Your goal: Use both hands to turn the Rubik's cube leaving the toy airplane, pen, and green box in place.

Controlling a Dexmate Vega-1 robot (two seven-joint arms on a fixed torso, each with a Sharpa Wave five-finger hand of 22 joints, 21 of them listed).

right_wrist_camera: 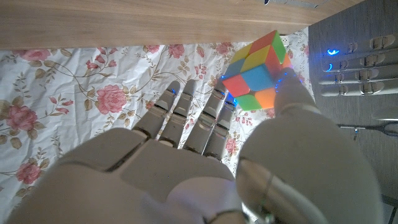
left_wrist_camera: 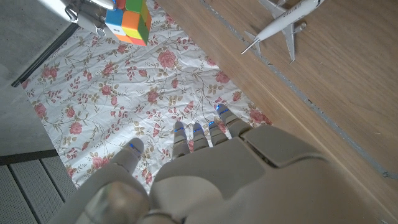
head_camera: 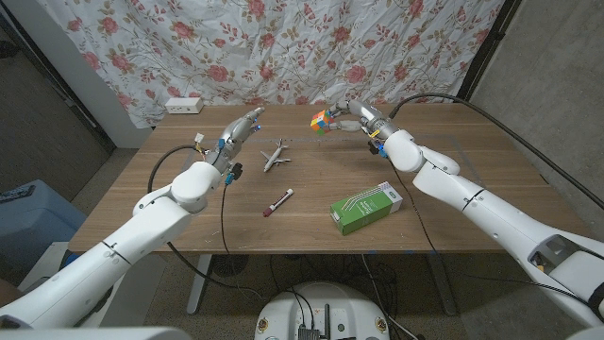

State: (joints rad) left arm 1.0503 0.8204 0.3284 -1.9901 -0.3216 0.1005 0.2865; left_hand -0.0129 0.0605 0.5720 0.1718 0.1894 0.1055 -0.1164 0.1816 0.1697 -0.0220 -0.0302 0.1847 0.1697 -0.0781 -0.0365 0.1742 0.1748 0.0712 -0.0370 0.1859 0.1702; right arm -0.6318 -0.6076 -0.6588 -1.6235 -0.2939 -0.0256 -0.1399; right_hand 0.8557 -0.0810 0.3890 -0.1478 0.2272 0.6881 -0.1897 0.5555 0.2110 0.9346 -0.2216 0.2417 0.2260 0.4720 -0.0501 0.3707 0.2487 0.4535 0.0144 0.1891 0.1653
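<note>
- I see the wooden table point(head_camera: 453, 203) spread wide under both arms, its brown grain smooth and matte, with a floral curtain point(head_camera: 377, 42) hanging behind it — soft cloth with red roses on white.
- My right hand point(head_camera: 357, 119) is raised over the far middle of the table; in the right wrist view its thumb and fingers point(right_wrist_camera: 186, 115) pinch the Rubik's cube point(head_camera: 322, 120), so that hand holds the cube above the wood.
- My left hand point(head_camera: 242, 129) reaches toward the far left-middle of the table, fingers stretched out and apart with nothing between them — well apart from the cube; the left wrist view shows the pale, smooth shell of its palm.
- The green box point(head_camera: 366, 208) lies flat on the near right of the table, a rectangular carton with white markings on top, turned at a slant.
- The toy airplane point(head_camera: 276, 156) sits on the wood near the middle, just beside my left hand's side; a slim white fuselage with thin swept wings.
- The cube itself is a small block of glossy squares in orange, yellow, green, blue and pink, tilted on a corner in the grip.
- The pen point(head_camera: 277, 202) lies on the table between the airplane and the near edge, a thin stick with a dark red end, to the left of the green box.
</note>
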